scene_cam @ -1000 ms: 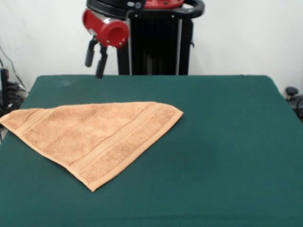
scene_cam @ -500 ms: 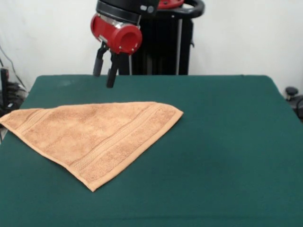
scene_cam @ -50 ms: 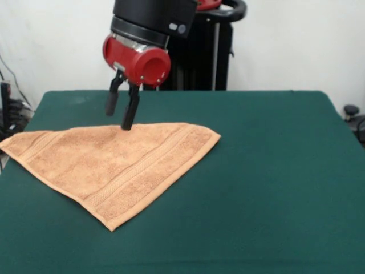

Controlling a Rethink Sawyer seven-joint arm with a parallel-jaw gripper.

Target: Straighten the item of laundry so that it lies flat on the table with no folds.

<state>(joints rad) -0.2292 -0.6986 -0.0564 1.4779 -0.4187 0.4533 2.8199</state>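
The item of laundry [scene_cam @ -50 ms: 111,162], a tan terry towel, lies folded into a triangle on the left half of the dark green table [scene_cam @ -50 ms: 268,171]. Its woven border band runs diagonally toward the near corner, and its left tip reaches the table's left edge. My gripper [scene_cam @ -50 ms: 121,115] hangs open above the towel's far edge, near the middle of that edge. Nothing is between its black fingers [scene_cam @ -50 ms: 130,111].
The black pedestal [scene_cam @ -50 ms: 191,51] stands behind the table's far edge. Cables and dark equipment [scene_cam @ -50 ms: 8,108] sit off the table's left side, and a dark object [scene_cam @ -50 ms: 353,117] sits off its right side.
The gripper has come forward, from above the table's far edge to over the towel's far edge. The towel has not moved.
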